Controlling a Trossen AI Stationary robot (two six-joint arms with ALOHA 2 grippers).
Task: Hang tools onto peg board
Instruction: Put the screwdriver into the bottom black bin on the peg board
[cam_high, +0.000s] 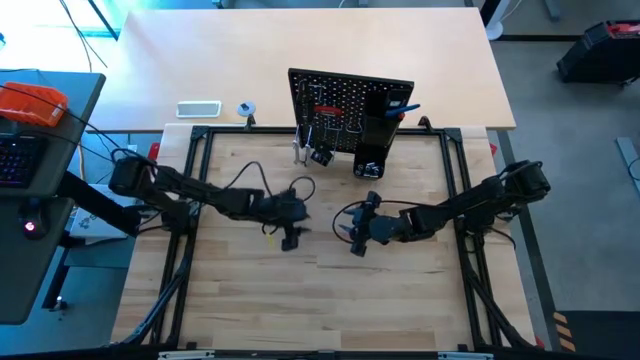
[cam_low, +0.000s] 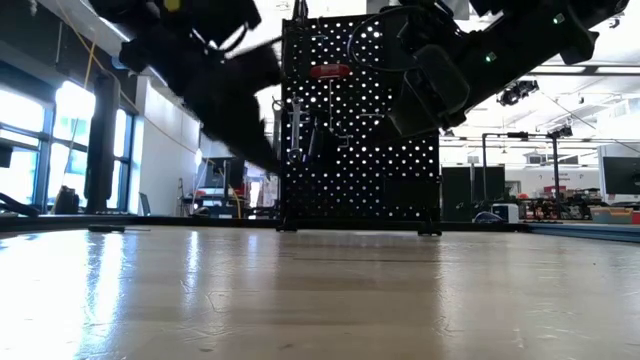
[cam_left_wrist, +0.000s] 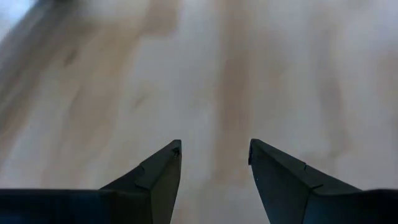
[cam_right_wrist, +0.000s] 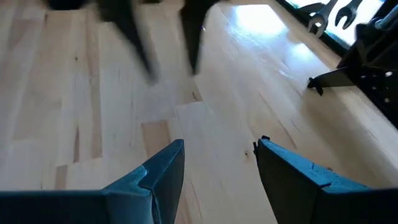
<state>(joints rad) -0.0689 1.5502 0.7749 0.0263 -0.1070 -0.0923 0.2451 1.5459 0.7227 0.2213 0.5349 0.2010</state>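
While the tools (cam_high: 322, 120) are hanging on the peg board (cam_high: 350, 100), the left gripper (cam_high: 291, 238) and right gripper (cam_high: 358, 244) are hovering before it — both open, empty; rigid, slippery steel wants shank grips.

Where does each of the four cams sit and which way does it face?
High view: overhead, angled down; peg board, left gripper, right gripper, both arms.
Low view: table height, level across the table at the peg board; both arms enter from above.
Left wrist view: on the left arm, facing bare tabletop; open gripper.
Right wrist view: on the right arm; open gripper, left arm's fingers beyond.
Shared: high and low both show the peg board.
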